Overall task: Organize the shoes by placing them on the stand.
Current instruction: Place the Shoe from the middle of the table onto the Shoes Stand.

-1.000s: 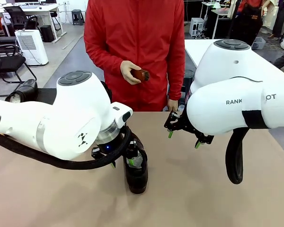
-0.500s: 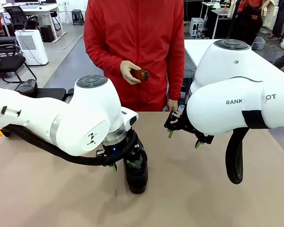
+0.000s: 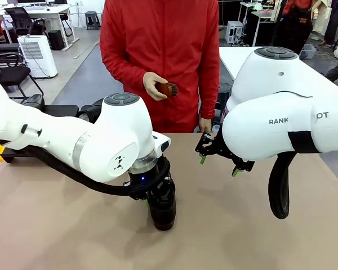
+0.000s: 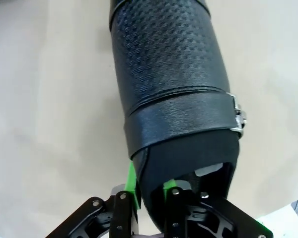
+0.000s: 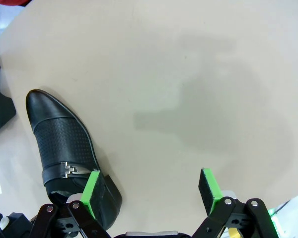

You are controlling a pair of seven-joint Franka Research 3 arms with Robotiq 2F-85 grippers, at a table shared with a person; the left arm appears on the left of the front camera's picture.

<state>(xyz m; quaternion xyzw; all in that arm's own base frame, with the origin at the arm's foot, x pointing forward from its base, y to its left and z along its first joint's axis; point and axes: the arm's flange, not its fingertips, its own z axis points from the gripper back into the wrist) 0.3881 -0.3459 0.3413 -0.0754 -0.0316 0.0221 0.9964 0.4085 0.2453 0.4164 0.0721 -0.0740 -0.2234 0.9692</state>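
Left gripper (image 4: 150, 198) is low over the tan table (image 3: 242, 225), jaws narrowed on the side wall of the black shoe (image 3: 163, 205) at its opening. Person's hand (image 3: 154, 85) holds a brown brush (image 3: 169, 89). Right gripper (image 3: 219, 160) hovers, jaws wide, nothing between them.
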